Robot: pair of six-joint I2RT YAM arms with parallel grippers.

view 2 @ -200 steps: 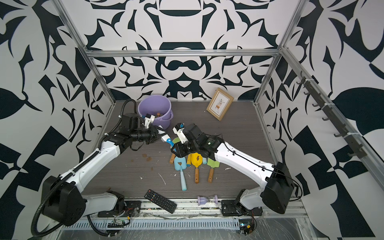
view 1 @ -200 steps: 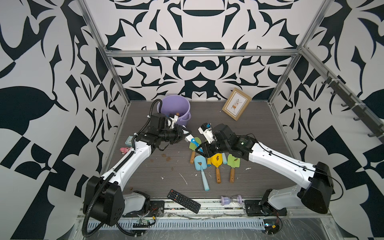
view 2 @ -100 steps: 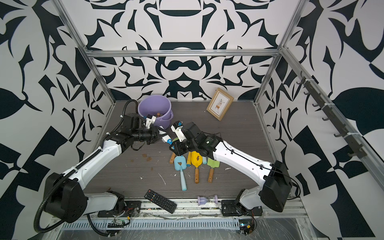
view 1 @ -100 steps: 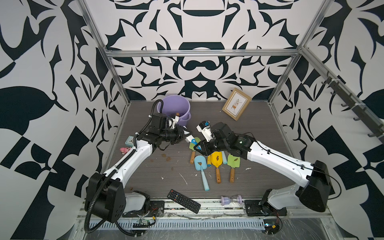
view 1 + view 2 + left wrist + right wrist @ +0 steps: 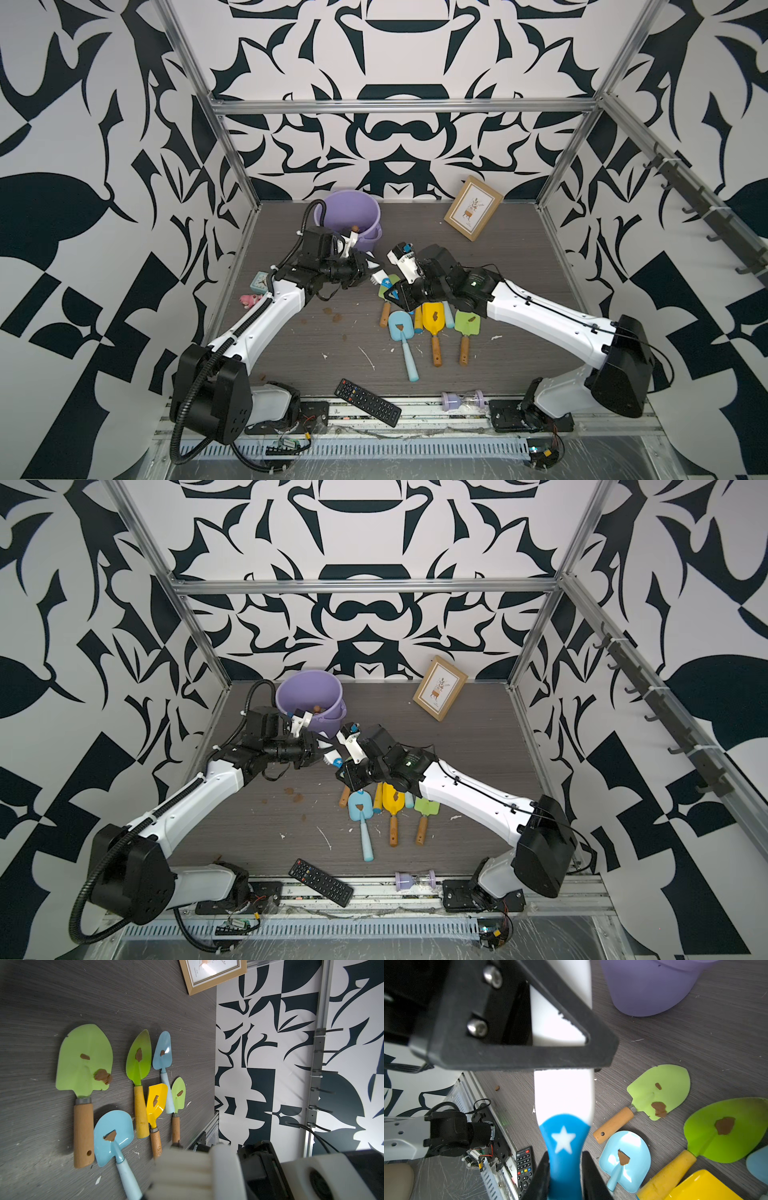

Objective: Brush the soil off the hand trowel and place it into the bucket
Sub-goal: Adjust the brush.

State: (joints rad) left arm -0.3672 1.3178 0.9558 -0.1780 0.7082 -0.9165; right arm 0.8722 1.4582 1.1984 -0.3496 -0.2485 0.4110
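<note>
**Brush** (image 5: pixel 563 1095): white, with a blue handle end that bears a white star. It is held above the table (image 5: pixel 519 270) between the two arms, just in front of the bucket.
- Left gripper (image 5: pixel 368 269): clamped tight on the white part.
- Right gripper (image 5: pixel 565 1155): jaws narrow, its fingers (image 5: pixel 542 1176) set against both sides of the blue end.

**Bucket** (image 5: pixel 332 208): lilac, upright at the back of the table on the left arm's side. A small brown knob shows inside it; I cannot tell what it belongs to.

**Hand trowels**: six, lying flat in a close cluster on the table beneath and beside the right gripper, outside the bucket.
- Large light-green trowel (image 5: pixel 84 1043), wooden handle.
- Dark-green pointed trowel (image 5: pixel 138 1072), yellow handle.
- Pale-blue pointed trowel (image 5: pixel 164 1061).
- Small green trowel (image 5: pixel 178 1103), wooden handle.
- Yellow trowel (image 5: pixel 160 1093), wooden handle.
- Round blue trowel (image 5: pixel 118 1124), blue handle.

**Soil** (image 5: pixel 102 1077): a brown patch on every blade, two on the large light-green one. Loose soil crumbs (image 5: pixel 336 318) lie on the bare table between the arms.

**Sundries**
- Picture frame (image 5: pixel 473 208), near the back wall.
- Remote control (image 5: pixel 368 402), at the front edge.
- Lilac hourglass (image 5: pixel 461 400), on the front rail.
- Teal clock (image 5: pixel 261 281) and pink toy (image 5: pixel 250 300), beside the left arm.
- White scraps (image 5: pixel 365 357), scattered toward the front.
</note>
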